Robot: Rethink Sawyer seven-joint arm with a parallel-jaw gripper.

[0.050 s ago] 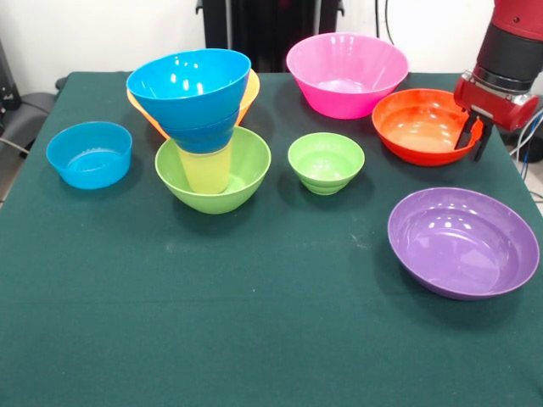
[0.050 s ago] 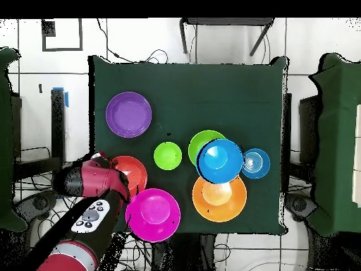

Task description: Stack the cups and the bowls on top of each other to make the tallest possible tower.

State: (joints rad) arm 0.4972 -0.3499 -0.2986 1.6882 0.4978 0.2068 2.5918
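A large lime-green bowl (image 1: 246, 170) (image 2: 201, 141) holds the upright yellow cup (image 1: 204, 170). Two nested blue bowls (image 1: 191, 85) (image 2: 220, 160) sit on the cup and form the tower. An orange bowl (image 1: 249, 89) (image 2: 220, 200) lies on the table just behind it. My gripper (image 1: 473, 140) is at the right rim of the red-orange bowl (image 1: 420, 127) (image 2: 132, 171). It is open, with one finger inside the rim and one outside. The bowl rests flat on the cloth. In the overhead view the arm (image 2: 92, 182) covers the gripper.
A pink bowl (image 1: 348, 72) (image 2: 153, 214) stands at the back. A small green bowl (image 1: 326, 161) (image 2: 168, 155) is in the middle, a purple bowl (image 1: 464, 242) (image 2: 128, 114) at the front right, and a small light-blue bowl (image 1: 89, 154) (image 2: 255, 163) at the left.
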